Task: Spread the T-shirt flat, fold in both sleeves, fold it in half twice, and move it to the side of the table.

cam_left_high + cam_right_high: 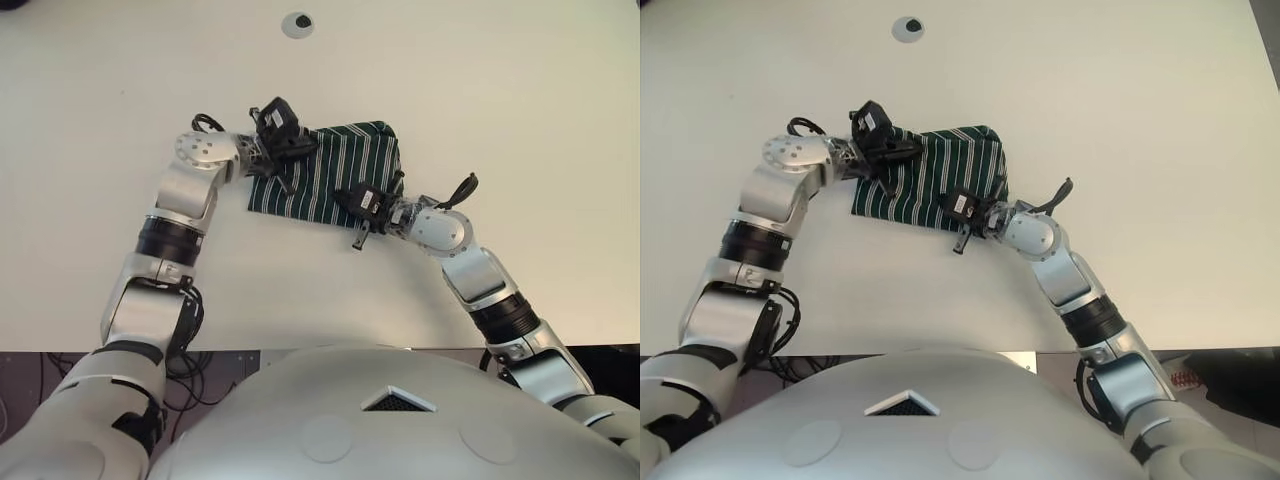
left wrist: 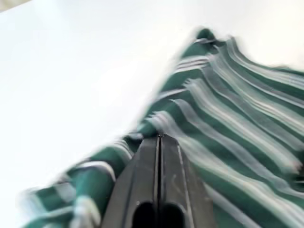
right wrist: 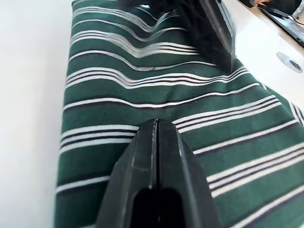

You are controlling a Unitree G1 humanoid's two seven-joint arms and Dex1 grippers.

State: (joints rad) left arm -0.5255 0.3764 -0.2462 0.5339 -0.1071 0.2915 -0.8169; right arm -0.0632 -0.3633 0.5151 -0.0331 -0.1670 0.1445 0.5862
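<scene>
The T-shirt [image 1: 335, 165] lay folded small; only moving it aside seemed left. The left gripper [image 2: 159, 140] and right gripper [image 3: 155, 124] sat on it, fingers clenched.

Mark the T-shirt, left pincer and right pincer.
T-shirt [image 1: 335, 165]: left eye view, middle of the folded striped cloth.
left pincer [image 2: 159, 138]: left wrist view, tip where the shut fingers meet.
right pincer [image 3: 154, 124]: right wrist view, tip where the shut fingers meet.
</scene>
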